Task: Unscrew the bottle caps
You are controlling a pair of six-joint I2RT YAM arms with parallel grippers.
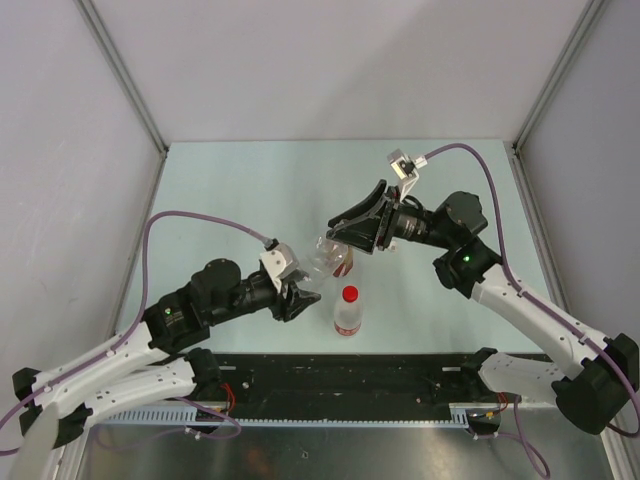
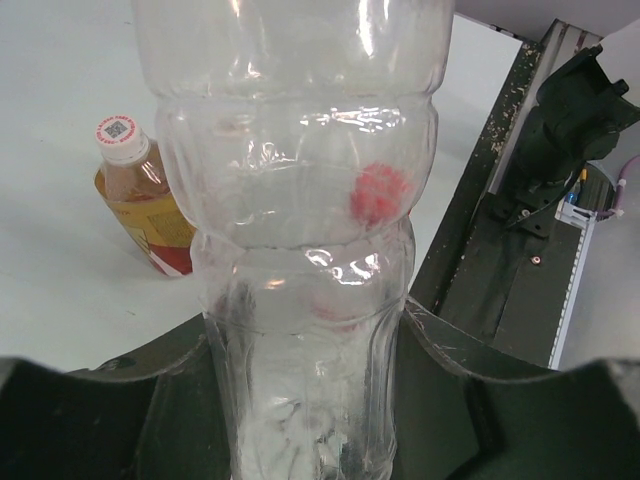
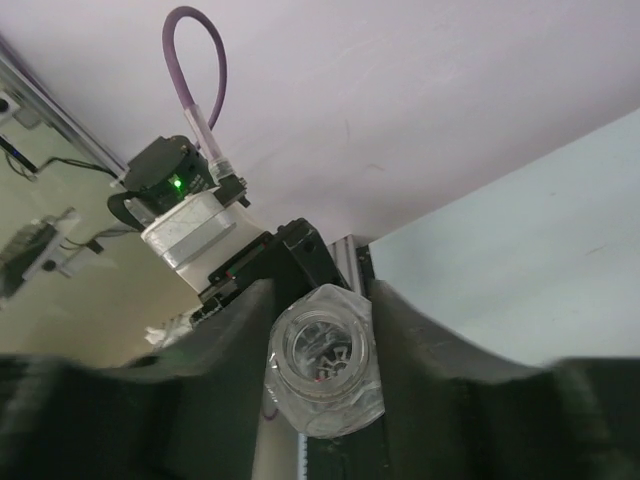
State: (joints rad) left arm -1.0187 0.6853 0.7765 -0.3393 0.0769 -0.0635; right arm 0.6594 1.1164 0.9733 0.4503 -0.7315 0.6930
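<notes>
My left gripper (image 1: 300, 295) is shut on the clear plain bottle (image 1: 325, 255), held off the table and pointing toward the right gripper. In the left wrist view the bottle (image 2: 300, 200) fills the gap between the fingers (image 2: 440, 370). My right gripper (image 1: 345, 238) closes round the bottle's far end. In the right wrist view that round end (image 3: 325, 360) faces the camera with a finger touching each side (image 3: 420, 350); I cannot make out a cap there. The amber bottle (image 2: 150, 210) stands behind with a white cap (image 2: 120, 135). The labelled bottle (image 1: 347, 318) with its red cap (image 1: 350, 293) stands upright below.
A black rail (image 1: 350, 375) runs along the table's near edge, also in the left wrist view (image 2: 520, 250). Grey walls enclose the pale table (image 1: 250, 190) on three sides. Purple cables loop off both arms.
</notes>
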